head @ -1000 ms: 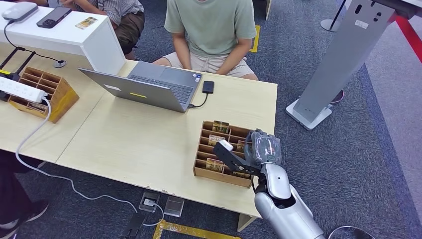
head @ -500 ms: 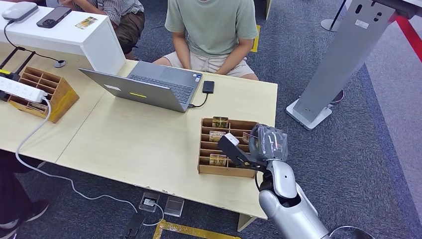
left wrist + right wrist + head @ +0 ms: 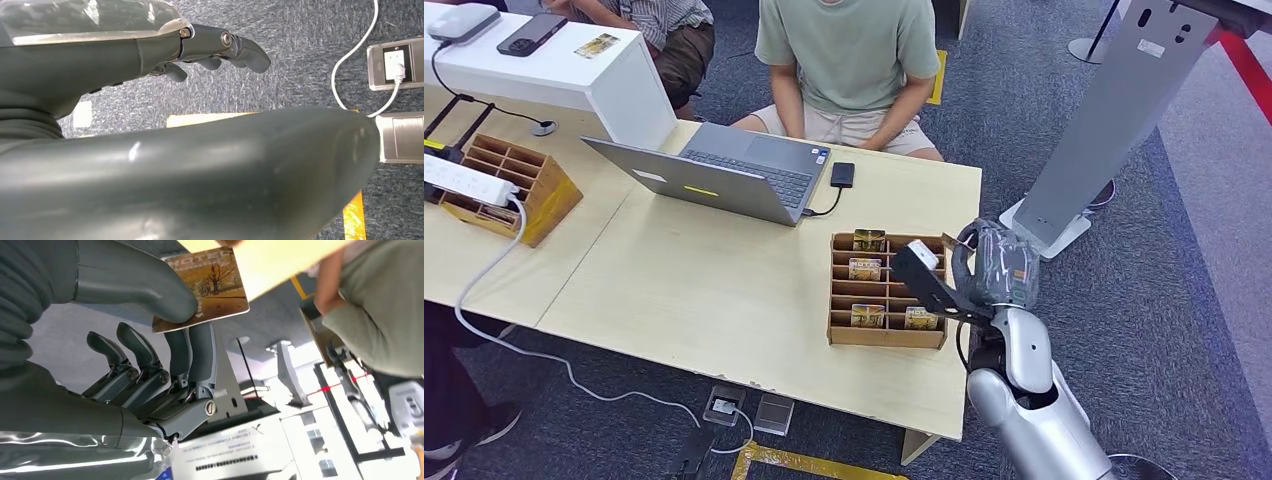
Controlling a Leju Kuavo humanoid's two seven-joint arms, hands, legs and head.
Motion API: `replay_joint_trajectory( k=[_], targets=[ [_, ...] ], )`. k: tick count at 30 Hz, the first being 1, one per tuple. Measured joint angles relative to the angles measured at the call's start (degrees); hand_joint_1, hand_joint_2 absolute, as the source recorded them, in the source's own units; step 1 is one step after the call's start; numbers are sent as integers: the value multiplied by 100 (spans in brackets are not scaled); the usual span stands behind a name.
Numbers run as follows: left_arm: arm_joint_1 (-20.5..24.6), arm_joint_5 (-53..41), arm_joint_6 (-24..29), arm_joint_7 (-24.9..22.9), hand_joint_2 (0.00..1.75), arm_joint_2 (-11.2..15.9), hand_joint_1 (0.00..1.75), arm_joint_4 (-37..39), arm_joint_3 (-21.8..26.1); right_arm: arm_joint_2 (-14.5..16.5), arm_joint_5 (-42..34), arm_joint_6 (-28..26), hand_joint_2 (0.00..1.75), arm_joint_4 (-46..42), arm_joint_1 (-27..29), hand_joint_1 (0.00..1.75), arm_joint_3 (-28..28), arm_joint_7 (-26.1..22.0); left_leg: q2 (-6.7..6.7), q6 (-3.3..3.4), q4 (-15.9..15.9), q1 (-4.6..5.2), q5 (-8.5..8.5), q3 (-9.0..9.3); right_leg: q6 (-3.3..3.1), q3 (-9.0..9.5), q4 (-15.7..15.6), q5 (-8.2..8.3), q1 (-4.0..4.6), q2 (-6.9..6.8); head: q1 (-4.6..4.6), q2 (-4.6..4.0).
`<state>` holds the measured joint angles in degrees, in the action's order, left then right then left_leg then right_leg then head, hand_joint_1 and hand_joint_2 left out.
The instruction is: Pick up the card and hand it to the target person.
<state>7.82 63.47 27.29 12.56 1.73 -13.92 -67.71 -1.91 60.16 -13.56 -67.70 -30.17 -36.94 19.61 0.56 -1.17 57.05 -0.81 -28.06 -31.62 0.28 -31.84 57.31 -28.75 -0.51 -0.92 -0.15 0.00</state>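
Between the thumb and fingers (image 3: 202, 347) of the right hand (image 3: 150, 330) sits the card (image 3: 210, 287), a flat rectangle with a glossy face printed with an autumn tree scene in browns and golds; the grey thumb presses on its top face while two darker fingers support it from below, the remaining fingers curled loosely apart. From the head view this right hand (image 3: 989, 275), wrapped in clear crinkled plastic, hovers at the right end of the box (image 3: 886, 337), off the edge of the tabletop (image 3: 704, 290).

That box is a shallow wooden organiser split by thin slats into two columns of narrow slots. Several slots hold similar printed cards (image 3: 868, 240) standing on edge; others look bare, though the black wrist bracket hides part of the right column.

Farther along the pale wood-grain tabletop lie an open grey laptop (image 3: 724, 170) and a small black device (image 3: 843, 174) cabled to it. A person (image 3: 849, 60) in a green shirt sits behind. At the far left stands another slatted wooden box (image 3: 524, 185) with a white power strip (image 3: 464, 180) across it.

Over blue-grey carpet, the left hand (image 3: 210, 50) hangs with its dark fingers gently bent and apart, holding nothing.
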Motion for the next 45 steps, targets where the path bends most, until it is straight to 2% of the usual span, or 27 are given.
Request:
replay_joint_trajectory(
  k=[8, 12, 16, 21, 27, 35, 37, 41, 45],
  targets=[
    [-5, 9, 5, 19, 0, 0, 0, 0, 0, -62, -126, -263, 175, -442, -290, 152, 304, -311, 0, 0, 0, 0, 0, 0, 0, 1, 0, 1, 0, 0, -1, 0],
    [-3, 7, 14, 22, 0, -4, 0, 0, 0, -50, -203, -471, 175, -474, -586, 148, 407, -521, 0, 0, 0, 0, 0, -1, 0, 1, 1, 1, 0, 0, -1, 0],
    [-1, -36, 25, 4, 0, -18, 0, 0, -1, 0, -243, -730, 175, -365, -918, 152, 460, -749, -1, 0, 0, 0, 0, -5, 0, 1, 1, 1, 0, 0, 0, 0],
    [5, -121, 21, -16, 0, -36, 0, 0, -7, 153, -225, -966, 175, 134, -1404, 151, 464, -987, -1, 0, 0, 0, 0, -6, 0, 0, 1, 1, 0, -1, 0, 0],
    [13, -197, 16, -49, 0, -61, 0, -3, -21, 451, 116, -1193, 175, 1090, -1937, 144, 454, -1019, -2, 0, 0, 0, 0, -7, 0, 0, 2, 1, 0, -2, 0, 0],
    [14, -214, 43, -82, 0, -91, 0, -7, -45, 814, 374, -1206, 175, 2245, -2270, 140, 430, -967, -3, 0, 0, 0, 0, -8, 0, -2, 2, 1, 0, -2, 0, 0],
    [16, -212, 46, -80, 0, -99, 0, -7, -58, 907, 436, -1207, 175, 2548, -2343, 130, 426, -958, -3, 0, 0, 0, 0, -7, 0, -2, 2, 1, 0, -1, 0, 0],
    [14, -182, 63, -67, 0, -117, 0, -7, -63, 1086, 571, -1205, 175, 2952, -2395, 3, 416, -967, -3, 0, 0, 0, 1, -7, 0, -2, 2, 1, 0, -1, 0, 0],
    [14, -155, 98, -65, 0, -131, 0, -7, -63, 1232, 628, -1206, 175, 3215, -2395, 0, 406, -1031, -3, 0, 0, 0, 1, -7, 0, -3, 2, 1, 0, -1, -1, 0]
  ],
)
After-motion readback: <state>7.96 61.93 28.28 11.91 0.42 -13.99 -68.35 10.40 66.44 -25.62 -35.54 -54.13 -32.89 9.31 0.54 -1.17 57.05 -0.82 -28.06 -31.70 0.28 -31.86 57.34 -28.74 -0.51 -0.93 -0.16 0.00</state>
